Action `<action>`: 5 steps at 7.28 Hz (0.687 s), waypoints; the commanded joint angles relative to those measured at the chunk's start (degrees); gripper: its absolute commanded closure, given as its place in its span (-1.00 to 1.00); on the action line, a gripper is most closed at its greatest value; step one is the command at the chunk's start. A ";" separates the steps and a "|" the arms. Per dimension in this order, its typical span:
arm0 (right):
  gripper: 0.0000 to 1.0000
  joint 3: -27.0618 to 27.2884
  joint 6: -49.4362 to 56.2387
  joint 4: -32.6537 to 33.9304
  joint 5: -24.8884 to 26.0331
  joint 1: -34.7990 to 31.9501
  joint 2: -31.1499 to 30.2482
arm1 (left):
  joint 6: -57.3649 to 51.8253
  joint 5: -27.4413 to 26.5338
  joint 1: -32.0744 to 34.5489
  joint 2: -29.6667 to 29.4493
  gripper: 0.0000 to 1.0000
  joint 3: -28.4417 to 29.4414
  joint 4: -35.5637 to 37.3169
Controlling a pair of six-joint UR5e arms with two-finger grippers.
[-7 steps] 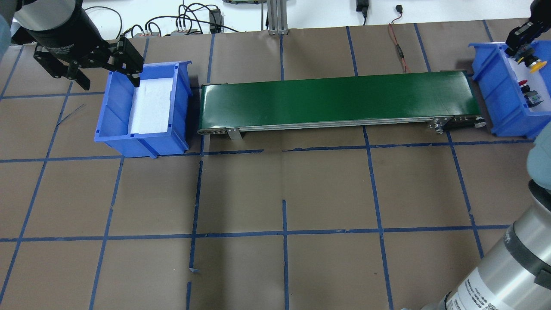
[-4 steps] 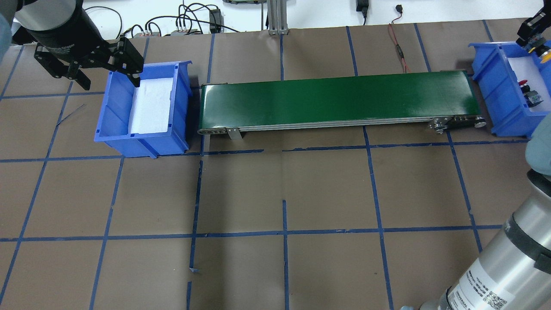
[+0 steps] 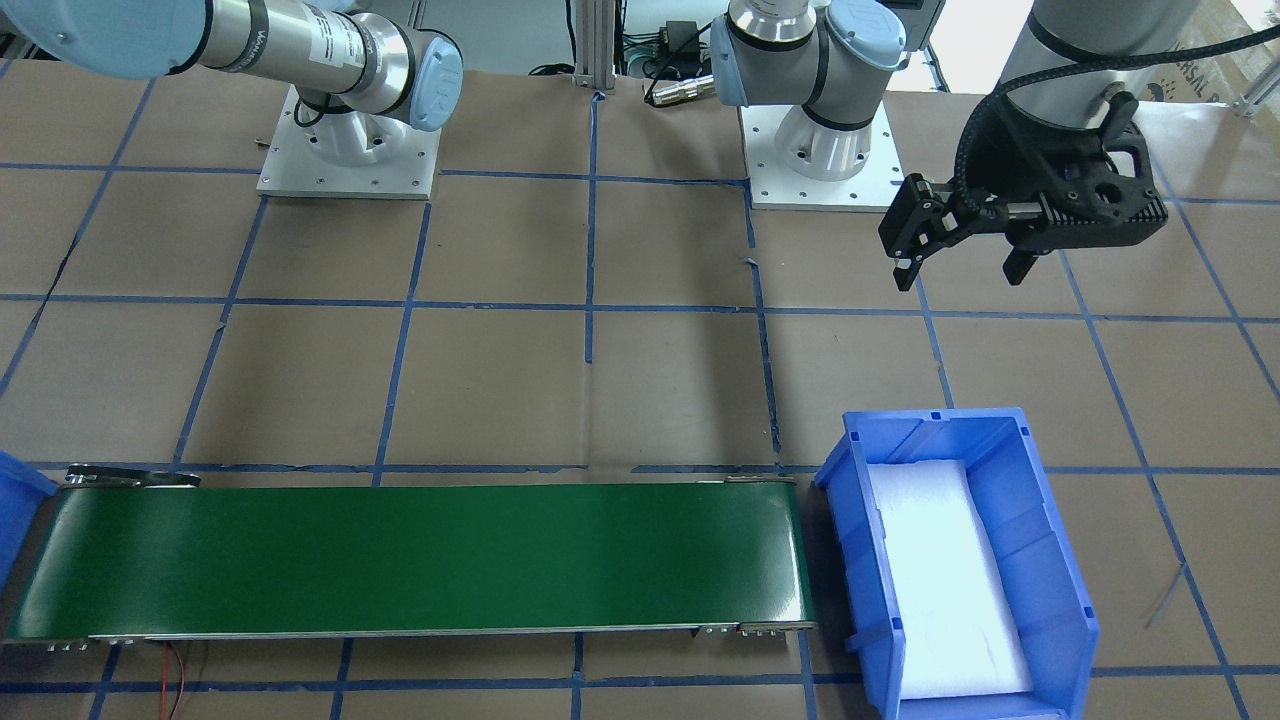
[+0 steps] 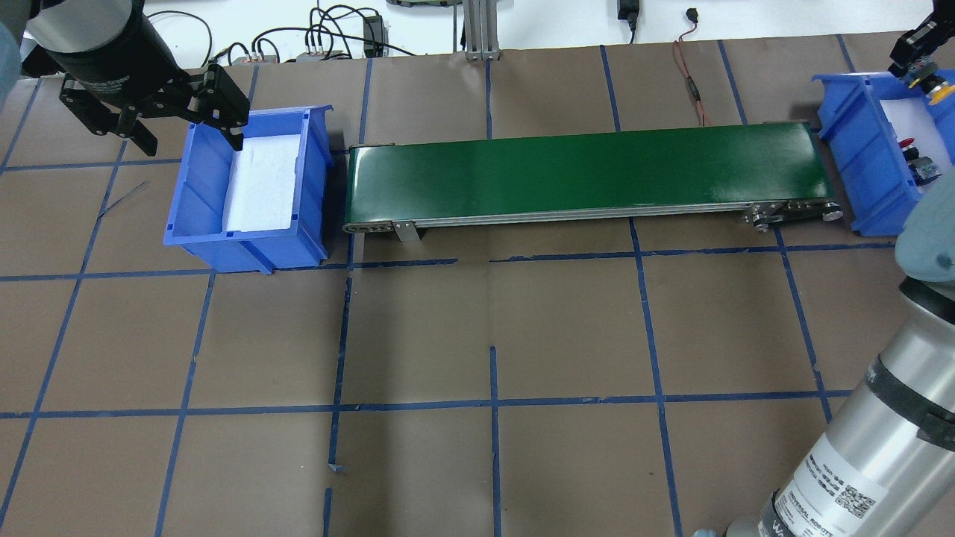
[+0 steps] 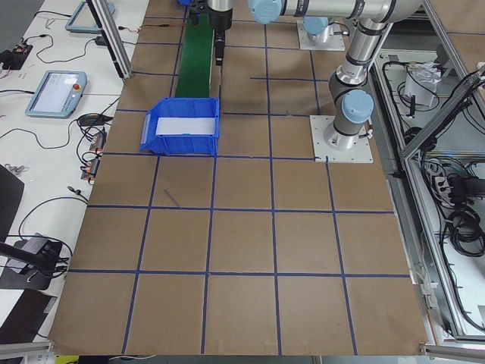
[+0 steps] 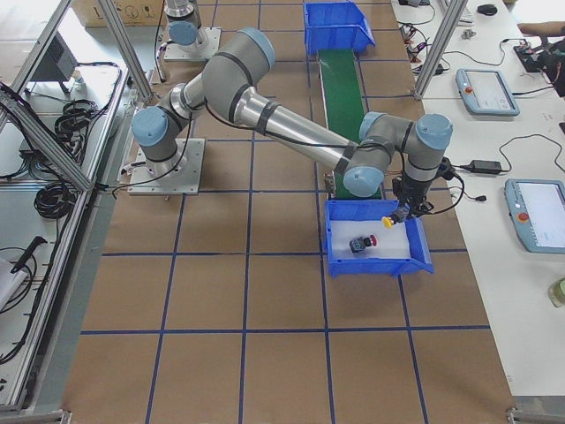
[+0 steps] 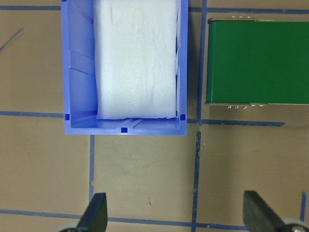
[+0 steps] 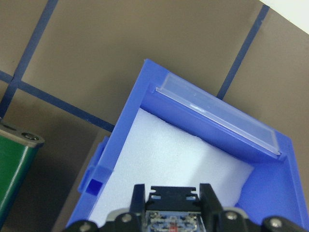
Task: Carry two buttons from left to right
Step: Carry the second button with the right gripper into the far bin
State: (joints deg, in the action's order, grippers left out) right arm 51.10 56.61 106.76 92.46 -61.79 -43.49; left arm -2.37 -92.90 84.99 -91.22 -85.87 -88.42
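I'd bring the right gripper (image 4: 919,66) lower over bare foam (image 6: 393,250), clear of the red button (image 6: 360,243), before letting go. It's clamped on the yellow button (image 6: 387,221) over the blue bin (image 6: 380,268), at the overhead view's far right. Yellow cap, boxy dark body. Left gripper (image 3: 958,278) gapes empty.

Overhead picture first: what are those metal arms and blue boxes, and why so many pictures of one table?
It is one robot with two jointed arms, each ending in a two-finger gripper. Fixed cameras watch from above, across and both ends; two small ones ride on the wrists. On the table stand a green conveyor belt and a blue bin at each end. The left gripper hangs open near the left bin, which holds only white foam. The right gripper clamps a yellow button above the right bin, where a red button lies.
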 commanded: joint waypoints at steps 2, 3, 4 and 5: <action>0.57 -0.74 1.13 2.13 -0.88 1.57 3.32 | 0.00 0.00 0.00 -0.01 -1.00 0.00 0.00; 0.57 -0.74 2.18 2.65 -1.75 2.45 3.67 | 0.00 0.00 0.00 -0.01 -1.00 0.00 0.00; 0.56 -0.65 2.80 2.66 -2.02 3.85 4.20 | 0.00 0.00 0.00 -0.01 -1.00 0.00 0.00; 0.56 -0.65 2.81 2.66 -2.11 3.95 4.55 | 0.00 0.00 0.00 -0.01 -1.00 0.00 0.00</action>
State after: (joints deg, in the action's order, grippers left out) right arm 50.42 59.05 109.33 90.63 -58.54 -39.48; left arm -2.37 -92.90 84.99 -91.23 -85.87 -88.42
